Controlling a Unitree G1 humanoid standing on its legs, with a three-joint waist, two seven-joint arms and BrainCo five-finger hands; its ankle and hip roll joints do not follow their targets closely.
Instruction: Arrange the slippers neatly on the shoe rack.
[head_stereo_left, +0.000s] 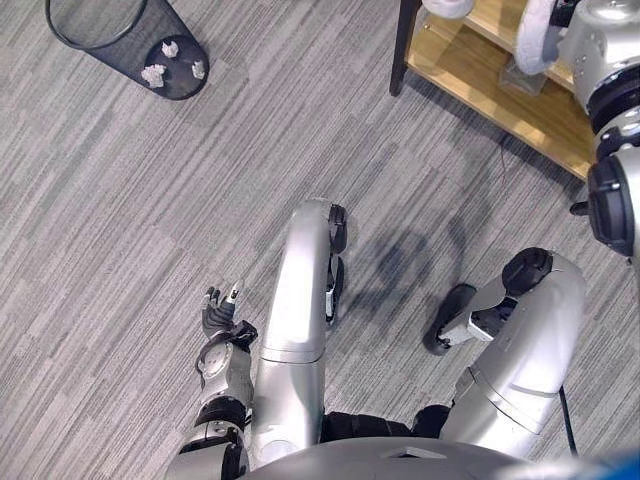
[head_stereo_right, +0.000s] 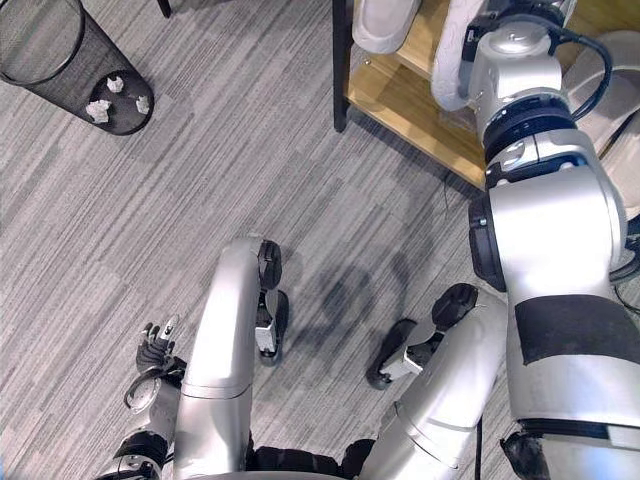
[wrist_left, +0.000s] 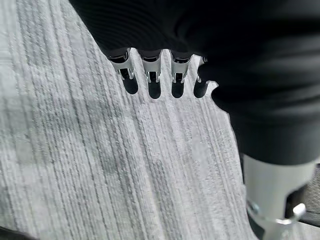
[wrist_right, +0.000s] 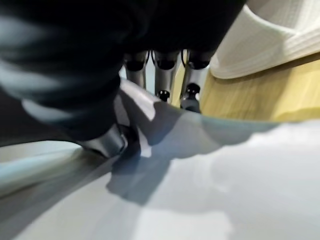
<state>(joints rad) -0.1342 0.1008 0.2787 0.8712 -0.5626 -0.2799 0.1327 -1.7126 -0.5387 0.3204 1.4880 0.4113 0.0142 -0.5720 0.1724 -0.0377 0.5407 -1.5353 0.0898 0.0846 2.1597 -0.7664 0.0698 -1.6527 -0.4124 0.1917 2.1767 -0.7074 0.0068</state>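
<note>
The grey carpet (head_stereo_left: 130, 230) lies open between the black mesh bin (head_stereo_left: 125, 40) at the far left and the wooden shoe rack (head_stereo_right: 420, 100) at the far right; the rack's dark post (head_stereo_right: 341, 65) marks its near corner, with bare shelf edge beside it. A white slipper (head_stereo_right: 385, 20) sits on the rack near that post; a second white slipper (head_stereo_right: 458, 55) stands on edge under the right arm. The right hand (wrist_right: 162, 75) reaches onto the shelf, fingers curled round that slipper's edge. The left hand (head_stereo_left: 220, 310) hangs low beside the leg, fingers relaxed and holding nothing.
</note>
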